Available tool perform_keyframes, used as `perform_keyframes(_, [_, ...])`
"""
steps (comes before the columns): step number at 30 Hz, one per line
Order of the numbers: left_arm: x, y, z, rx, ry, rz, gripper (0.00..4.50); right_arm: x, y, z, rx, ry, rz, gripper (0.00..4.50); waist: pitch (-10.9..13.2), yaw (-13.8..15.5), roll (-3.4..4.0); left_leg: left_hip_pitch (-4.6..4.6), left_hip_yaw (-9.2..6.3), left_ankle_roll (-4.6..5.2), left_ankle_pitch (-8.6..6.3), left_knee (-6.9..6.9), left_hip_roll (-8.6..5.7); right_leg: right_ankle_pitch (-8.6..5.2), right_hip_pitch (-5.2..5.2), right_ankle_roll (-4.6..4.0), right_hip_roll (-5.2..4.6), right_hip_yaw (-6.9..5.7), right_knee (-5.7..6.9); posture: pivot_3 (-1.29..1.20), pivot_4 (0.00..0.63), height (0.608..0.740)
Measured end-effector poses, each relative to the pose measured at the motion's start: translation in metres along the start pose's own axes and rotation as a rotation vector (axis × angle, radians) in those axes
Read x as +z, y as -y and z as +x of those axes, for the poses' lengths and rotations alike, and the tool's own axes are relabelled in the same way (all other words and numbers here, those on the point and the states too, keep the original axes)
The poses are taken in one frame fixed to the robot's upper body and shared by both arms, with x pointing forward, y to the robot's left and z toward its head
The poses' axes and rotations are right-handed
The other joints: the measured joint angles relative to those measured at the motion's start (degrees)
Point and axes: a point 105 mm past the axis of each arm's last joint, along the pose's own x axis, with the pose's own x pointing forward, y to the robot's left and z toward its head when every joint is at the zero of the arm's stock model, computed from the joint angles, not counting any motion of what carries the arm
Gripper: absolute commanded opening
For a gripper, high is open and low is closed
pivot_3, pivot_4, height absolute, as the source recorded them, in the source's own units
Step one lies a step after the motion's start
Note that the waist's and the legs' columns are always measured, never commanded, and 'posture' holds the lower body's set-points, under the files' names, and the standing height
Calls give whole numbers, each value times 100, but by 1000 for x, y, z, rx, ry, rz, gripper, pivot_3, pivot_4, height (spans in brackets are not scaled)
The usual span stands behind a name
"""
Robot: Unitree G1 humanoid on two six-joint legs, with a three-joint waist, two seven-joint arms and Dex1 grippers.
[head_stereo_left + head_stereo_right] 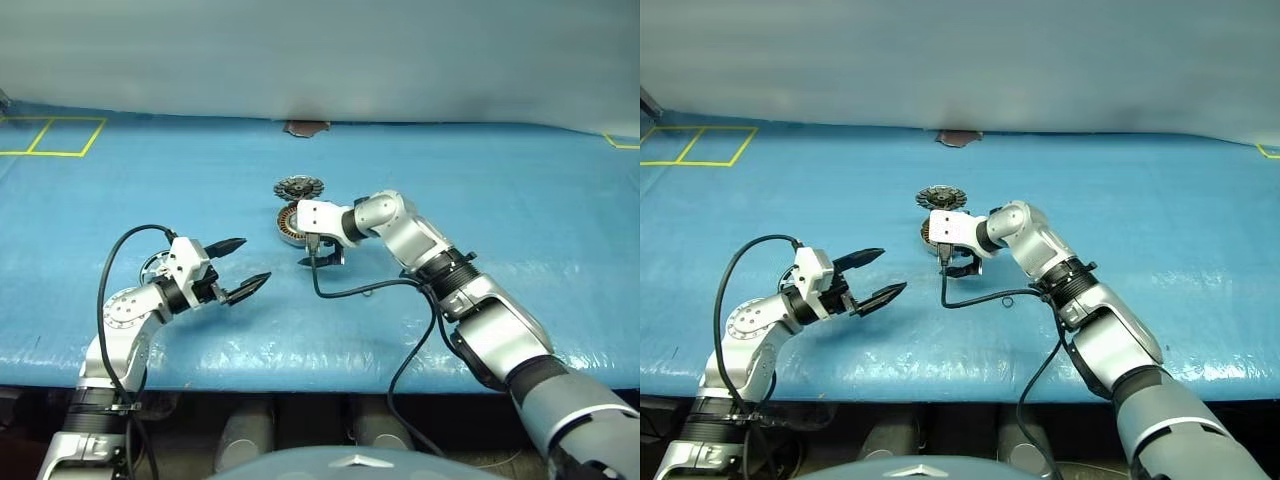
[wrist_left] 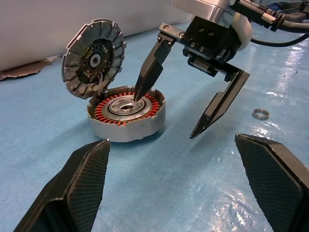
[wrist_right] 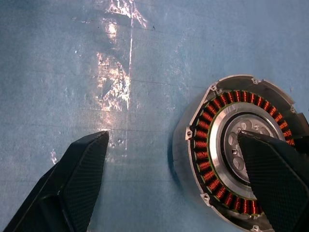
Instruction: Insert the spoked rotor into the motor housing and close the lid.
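A blue worktop (image 1: 520,220) stretches across the scene, with yellow tape lines near its far left corner. Near the middle sits the motor housing (image 2: 126,116), a short silver cylinder with a ring of copper-coloured windings around a silver centre. The spoked rotor (image 2: 124,104) appears to lie outside the housing, off to the left behind the left tool, a pale metal wheel. The lid (image 2: 93,59), a dark-grey disc with a toothed edge, stands tilted up against the far side of the housing, its patterned inner face turned toward the robot.

The right tool (image 2: 179,108) reaches in from the right, angled downward, with its two black fingers spread wide. One fingertip (image 2: 140,93) points down into the centre of the housing; whether it touches the metal cannot be told. The other finger hangs over bare worktop beside the housing. It holds nothing.

The left tool (image 1: 243,264) hovers above the worktop to the left of the housing, well apart from it, pointing toward it. Its fingers are also spread wide and empty.

A tiny dark ring (image 2: 260,113) lies on the worktop to the right of the housing.
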Motion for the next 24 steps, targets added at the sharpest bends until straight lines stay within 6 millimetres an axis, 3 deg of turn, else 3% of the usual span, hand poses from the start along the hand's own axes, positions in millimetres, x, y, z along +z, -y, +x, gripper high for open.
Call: perform_keyframes(24, [0,6,-1,18,4,-5,4500,-3,8,17,60,-50,-19,4481,2,-104,4,19,-5,-25,17,2,4,-35,-11,-14,8,5,68,0,150,740])
